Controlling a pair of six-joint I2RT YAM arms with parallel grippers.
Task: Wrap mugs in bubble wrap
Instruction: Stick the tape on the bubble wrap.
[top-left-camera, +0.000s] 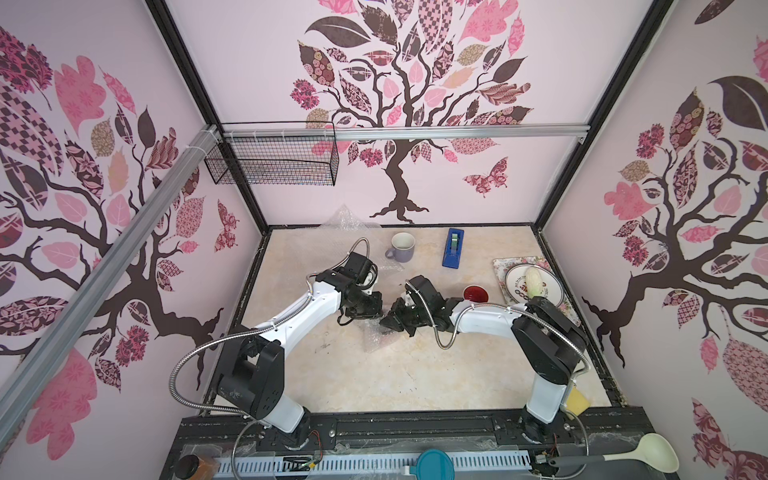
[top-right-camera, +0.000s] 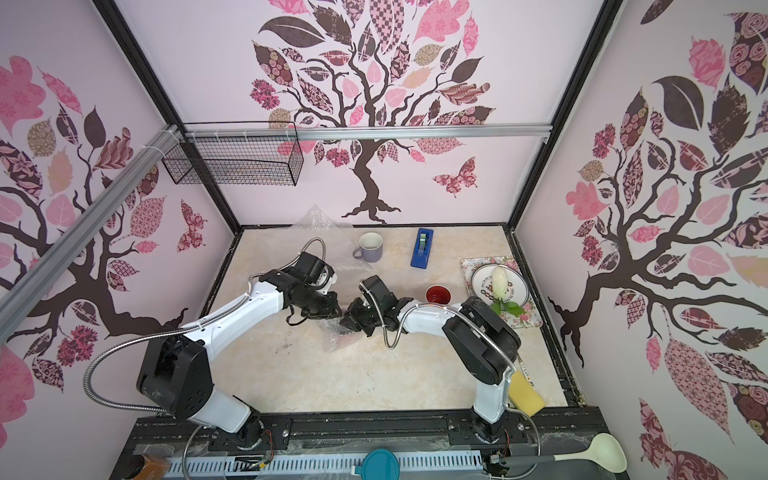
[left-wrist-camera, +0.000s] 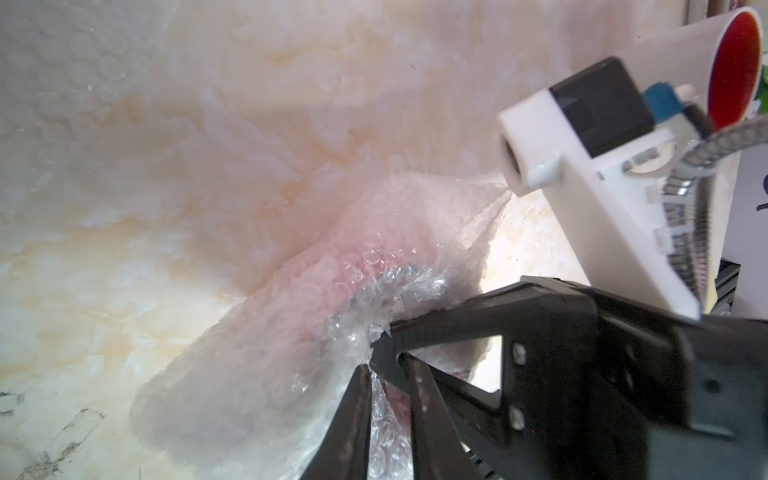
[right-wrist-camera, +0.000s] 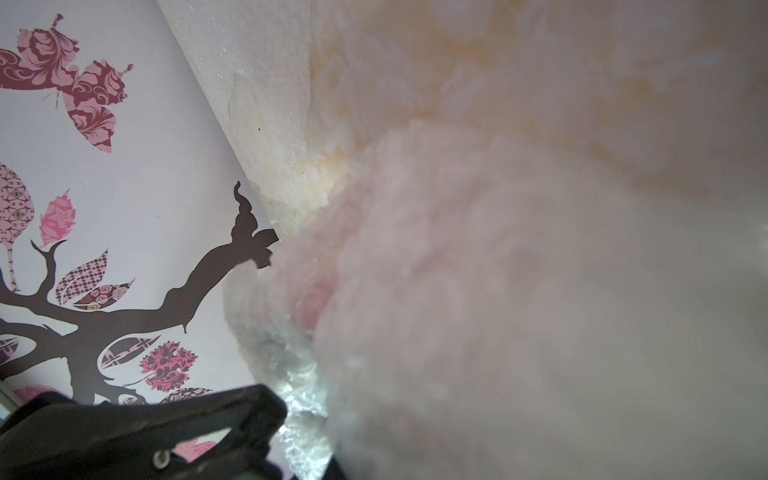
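Observation:
Mid-table lies a bundle of bubble wrap (top-left-camera: 376, 338) (top-right-camera: 338, 338). In the left wrist view a red tint and a dark curve (left-wrist-camera: 353, 262) show through it; the mug inside is otherwise hidden. My left gripper (top-left-camera: 376, 318) (left-wrist-camera: 388, 374) has wrap pinched between its narrow-set fingers. Facing it, my right gripper (top-left-camera: 388, 323) (left-wrist-camera: 376, 343) is shut on the wrap's edge, and wrap (right-wrist-camera: 498, 332) fills its own view. The lavender mug (top-left-camera: 402, 247) stands at the back. The white mug with red inside (top-left-camera: 476, 293) stands right of centre. A loose sheet (top-left-camera: 345, 220) lies at the back.
A blue tape dispenser (top-left-camera: 454, 248) stands at the back. A floral tray (top-left-camera: 505, 266) with a plate and a white vegetable sits at the right edge. A yellow sponge (top-left-camera: 577, 401) lies by the right arm's base. A wire basket (top-left-camera: 274, 160) hangs on the wall.

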